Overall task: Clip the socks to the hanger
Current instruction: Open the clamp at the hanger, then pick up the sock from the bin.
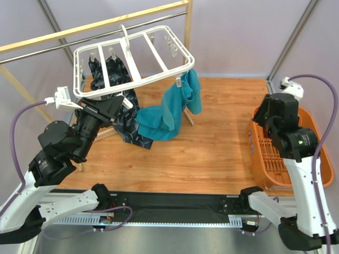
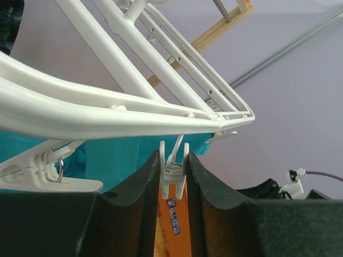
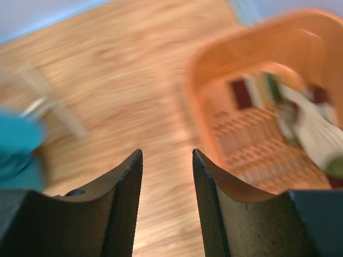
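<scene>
The white hanger (image 1: 139,80) hangs from the rack's rail, tilted, with small clips dangling under it. My left gripper (image 1: 121,103) reaches up under its near edge. In the left wrist view the left gripper (image 2: 173,158) is shut on a white clip (image 2: 173,176) that hangs from the hanger's rim (image 2: 107,126). My right gripper (image 3: 167,155) is open and empty above the left rim of the orange basket (image 3: 225,53). Blurred socks (image 3: 316,134), cream with maroon parts, lie in that basket. In the top view my right arm (image 1: 283,127) hides them.
A teal cloth (image 1: 169,114) and a dark navy patterned cloth (image 1: 119,69) hang clipped to the hanger. The wooden rack with its metal rail (image 1: 106,24) stands at the back. The orange basket (image 1: 258,153) sits at the table's right edge.
</scene>
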You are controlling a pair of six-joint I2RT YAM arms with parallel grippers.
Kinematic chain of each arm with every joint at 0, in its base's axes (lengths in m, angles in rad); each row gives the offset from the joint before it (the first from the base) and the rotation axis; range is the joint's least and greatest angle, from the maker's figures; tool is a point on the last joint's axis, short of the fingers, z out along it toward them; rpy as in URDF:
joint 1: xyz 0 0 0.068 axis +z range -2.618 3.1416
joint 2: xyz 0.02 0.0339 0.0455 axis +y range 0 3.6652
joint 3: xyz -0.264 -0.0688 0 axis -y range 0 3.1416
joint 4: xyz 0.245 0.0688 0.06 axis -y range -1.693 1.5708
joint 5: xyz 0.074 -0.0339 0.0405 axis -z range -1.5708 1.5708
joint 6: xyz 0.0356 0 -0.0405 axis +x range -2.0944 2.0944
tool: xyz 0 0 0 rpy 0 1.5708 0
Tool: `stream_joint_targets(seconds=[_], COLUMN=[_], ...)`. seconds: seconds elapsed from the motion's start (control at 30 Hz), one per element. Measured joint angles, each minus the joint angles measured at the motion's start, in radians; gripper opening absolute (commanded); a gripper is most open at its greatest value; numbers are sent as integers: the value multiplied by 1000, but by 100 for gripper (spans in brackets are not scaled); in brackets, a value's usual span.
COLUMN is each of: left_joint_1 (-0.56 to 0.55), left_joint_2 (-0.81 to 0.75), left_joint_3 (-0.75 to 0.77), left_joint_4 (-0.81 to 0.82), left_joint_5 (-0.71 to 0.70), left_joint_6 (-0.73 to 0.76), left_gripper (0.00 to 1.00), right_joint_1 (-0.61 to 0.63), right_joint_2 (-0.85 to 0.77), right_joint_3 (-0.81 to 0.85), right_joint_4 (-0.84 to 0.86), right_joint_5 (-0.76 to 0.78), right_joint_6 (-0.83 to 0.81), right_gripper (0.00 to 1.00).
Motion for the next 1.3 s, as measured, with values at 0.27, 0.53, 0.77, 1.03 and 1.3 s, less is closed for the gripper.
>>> stream_joint_targets(seconds=[0.27,0.53,0.77,1.03,1.3], left_joint_1=[0,0,0,0,0], left_joint_2=[-15,-15,-27,-29,-28], left_joint_3=[-27,-60,-88,-88,-88], left_joint_4=[33,48,54,55,55], left_joint_5=[-4,5,2,0,-3], left_joint_6=[0,-16,-34,-34,-32], left_gripper=[0,0,0,0,0], right_joint_1=[-531,-656,-706,-785,-787], right_joint_2=[129,293,355,444,509], right_joint_3=[-243,-381,-381,-381,-380], right_joint_4=[80,224,322,418,415], right_joint_5=[-44,-72,13,13,13], right_joint_6=[78,256,411,512,701], right_gripper=[64,71,77,78,79])
